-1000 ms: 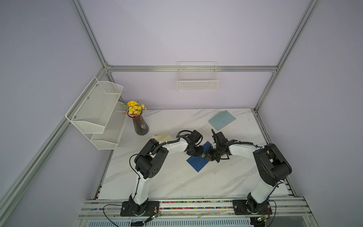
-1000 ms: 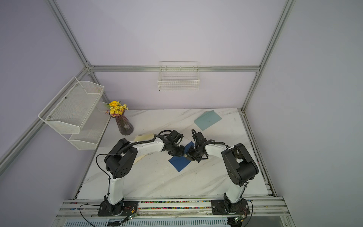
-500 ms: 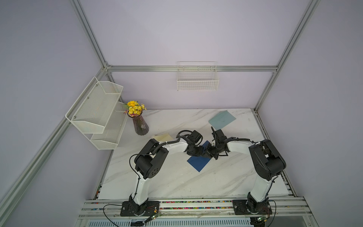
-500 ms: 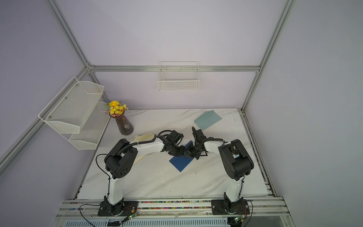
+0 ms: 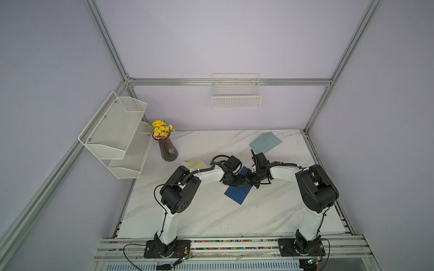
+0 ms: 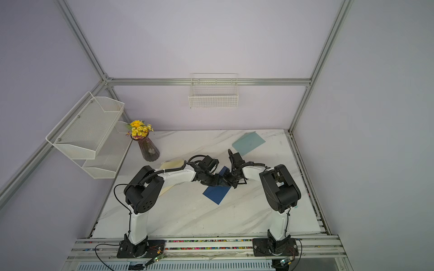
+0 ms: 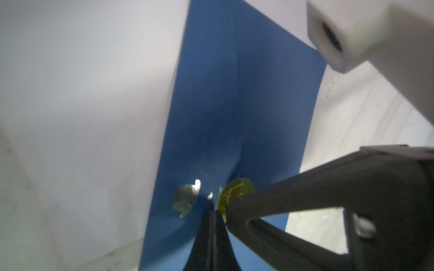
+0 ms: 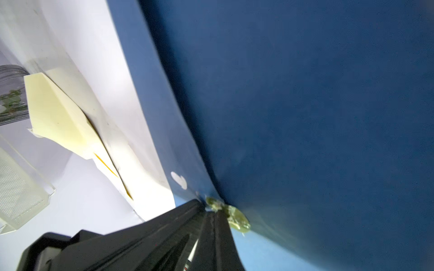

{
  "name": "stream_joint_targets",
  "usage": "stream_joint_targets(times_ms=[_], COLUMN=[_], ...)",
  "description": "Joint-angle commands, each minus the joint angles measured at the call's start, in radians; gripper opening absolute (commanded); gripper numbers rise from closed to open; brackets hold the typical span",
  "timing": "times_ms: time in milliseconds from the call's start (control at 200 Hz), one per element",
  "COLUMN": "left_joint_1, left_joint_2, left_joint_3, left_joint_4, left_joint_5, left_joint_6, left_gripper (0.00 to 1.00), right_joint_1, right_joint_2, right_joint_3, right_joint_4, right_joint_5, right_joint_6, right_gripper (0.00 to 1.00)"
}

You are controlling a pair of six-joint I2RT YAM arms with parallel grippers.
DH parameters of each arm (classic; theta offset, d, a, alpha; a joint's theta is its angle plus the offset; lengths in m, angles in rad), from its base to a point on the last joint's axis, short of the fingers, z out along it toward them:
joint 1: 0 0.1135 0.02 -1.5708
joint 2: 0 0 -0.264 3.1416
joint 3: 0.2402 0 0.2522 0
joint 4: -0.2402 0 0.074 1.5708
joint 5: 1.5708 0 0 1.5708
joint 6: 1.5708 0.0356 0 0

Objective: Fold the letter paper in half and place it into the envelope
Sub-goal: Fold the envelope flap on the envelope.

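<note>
A: What's at the far left?

B: A white mesh rack (image 5: 112,136) on the left wall. Just right of it, a dark vase (image 5: 168,151) of yellow flowers (image 5: 162,129) stands on the table (image 5: 211,218), toward the far left corner.

A: And the envelope?

B: The cream envelope (image 5: 193,163) lies on the table right of the vase, partly hidden under the left arm (image 5: 206,174). It's apart from the paper.

A: What's the left gripper doing?

B: The left gripper (image 7: 212,207) is at mid-table. Its jaws are pressed together on an edge of the paper, clamping it.

A: Where is the paper?

B: The dark blue paper (image 5: 238,194) is in the middle of the table, right of the envelope and between the two arms. Its near part rests on the marble. Its far part is bent up off the table and curves toward the grippers. In the left wrist view a faint line runs along it. It isn't pressed flat in half, and it isn't in the envelope.

A: And the right gripper?

B: The right gripper (image 8: 211,210) sits just beside the left one, tips almost touching. Its jaws are closed too, pinching the same raised edge.

A: Anything further right?

B: A light blue sheet (image 5: 265,142) lies flat at the far right, well apart from the paper. A wire basket (image 5: 236,99) hangs on the far wall.
</note>
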Motion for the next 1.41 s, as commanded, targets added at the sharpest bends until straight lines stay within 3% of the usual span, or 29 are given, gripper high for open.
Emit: stream_joint_targets(times_ms=[0,210,515,800,1185,1400], left_joint_1=[-0.011,-0.012,-0.012,-0.011,-0.013,-0.009], left_joint_2=[0.038,0.039,0.046,0.064,0.068,0.049], left_joint_3=[-0.048,-0.047,-0.034,-0.018,-0.017,-0.013], left_joint_4=[-0.091,-0.093,-0.092,-0.093,-0.094,-0.118], left_joint_5=[-0.024,-0.023,-0.022,-0.023,-0.027,-0.063], left_joint_6=[0.025,0.026,0.019,0.01,0.002,0.01], left_gripper=[0.0,0.0,0.0,0.0,0.0,0.0], right_joint_1=[-0.013,-0.051,-0.05,-0.05,-0.048,-0.048], right_joint_2=[0.01,0.005,0.042,0.038,0.093,0.079], right_joint_3=[-0.018,-0.008,0.009,-0.012,-0.003,0.033], right_joint_4=[-0.163,-0.166,0.004,0.084,0.069,-0.134], right_joint_5=[0.209,0.208,-0.001,-0.1,-0.115,0.044], right_joint_6=[-0.026,-0.051,-0.071,-0.068,-0.093,-0.204], right_gripper=[0.0,0.0,0.0,0.0,0.0,0.0])
